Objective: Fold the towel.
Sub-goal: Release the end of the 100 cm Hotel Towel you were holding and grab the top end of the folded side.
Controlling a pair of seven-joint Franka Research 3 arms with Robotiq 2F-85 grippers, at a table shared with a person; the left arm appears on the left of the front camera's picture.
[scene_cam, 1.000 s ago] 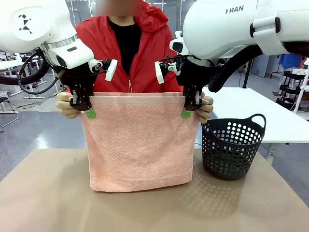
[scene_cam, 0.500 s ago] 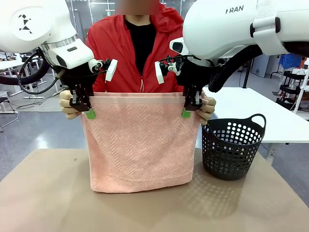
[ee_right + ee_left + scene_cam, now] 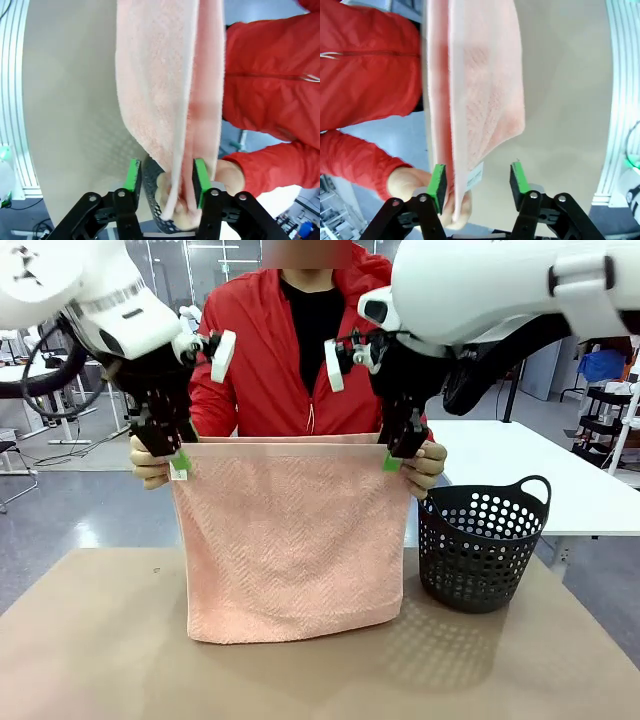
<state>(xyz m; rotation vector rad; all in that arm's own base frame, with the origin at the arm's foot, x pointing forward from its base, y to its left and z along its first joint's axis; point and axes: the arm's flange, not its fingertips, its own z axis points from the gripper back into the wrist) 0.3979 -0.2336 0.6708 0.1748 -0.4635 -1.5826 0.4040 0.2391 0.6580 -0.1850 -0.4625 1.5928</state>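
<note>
The salmon-pink towel [image 3: 290,540] hangs upright over the table, its lower edge resting on the tabletop. A person's hands [image 3: 150,465] [image 3: 428,465] pinch its two top corners. My left gripper [image 3: 180,462] sits at the top left corner. In the left wrist view it [image 3: 479,175] is open, with the towel's edge [image 3: 480,100] passing loosely between the green pads [image 3: 438,181] and the person's hand [image 3: 420,187] beside them. My right gripper [image 3: 392,458] sits at the top right corner. In the right wrist view it [image 3: 166,172] is open around the towel's edge [image 3: 160,75], beside the person's hand [image 3: 227,177].
A black perforated basket [image 3: 480,550] stands on the brown table [image 3: 100,640] just right of the towel. The person in a red jacket [image 3: 270,370] stands directly behind the towel. A white table [image 3: 560,480] lies at the back right.
Both grippers have opened and let go of the towel's top corners, rising slightly. The person's hands now hold the towel up, and it hangs as before.
</note>
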